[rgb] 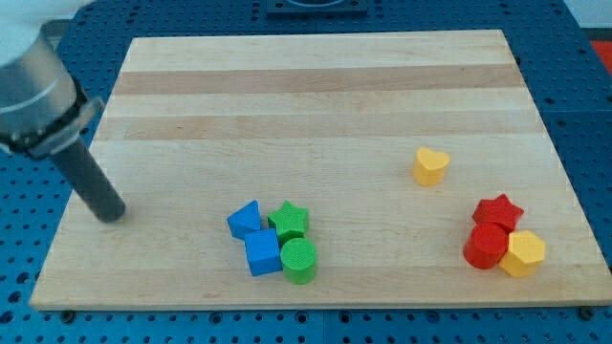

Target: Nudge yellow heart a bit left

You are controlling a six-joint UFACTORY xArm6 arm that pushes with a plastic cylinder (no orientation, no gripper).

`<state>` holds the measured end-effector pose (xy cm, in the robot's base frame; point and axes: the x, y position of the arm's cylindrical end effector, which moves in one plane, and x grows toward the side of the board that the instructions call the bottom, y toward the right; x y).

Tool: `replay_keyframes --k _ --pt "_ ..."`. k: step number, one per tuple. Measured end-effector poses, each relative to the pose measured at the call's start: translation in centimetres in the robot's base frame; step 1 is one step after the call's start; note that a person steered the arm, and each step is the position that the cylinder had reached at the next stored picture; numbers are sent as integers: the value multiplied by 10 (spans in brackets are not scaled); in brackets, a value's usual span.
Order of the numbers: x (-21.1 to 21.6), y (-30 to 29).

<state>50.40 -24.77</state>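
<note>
My tip (113,214) is sitting at the view's left edge of the wooden counter (316,86), well apart from every block. The tool is just a plain dark rod — no jaws to open or close, and it's holding nothing. Its upper part is running up into the grey arm at the view's top-left corner.

The yellow heart (431,165) is lying on the view's right half of the counter, roughly mid-height, standing alone w/ bare wood all round it. Nothing is touching it.

Other blocks are sitting in 2 clusters. Near the view's bottom centre: a blue block (245,220) of an angular shape I can't make out exactly, a green star (289,221) just beside it on its right, a blue cube (262,252) below them, and a green cylinder (298,260) touching the cube's right side. This group is lying between my tip and the heart but lower in the view — not on the straight line across.

At the view's bottom right: a red star (498,211), a red cylinder (487,247) directly below it, and a yellow hexagonal block (522,253) pressing against the cylinder's right side. That group is sitting below and to the right of the heart, near but apart from it.

The wood to the heart's left is looking free of blocks.
</note>
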Motion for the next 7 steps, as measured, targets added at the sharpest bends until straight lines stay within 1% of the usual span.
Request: replay_keyframes --k 2,3,4,5,6,7 --pt "-18 0" --pt "-75 26" --pt "-95 129" --pt "-95 253" --pt "-98 352" --pt "-92 423"
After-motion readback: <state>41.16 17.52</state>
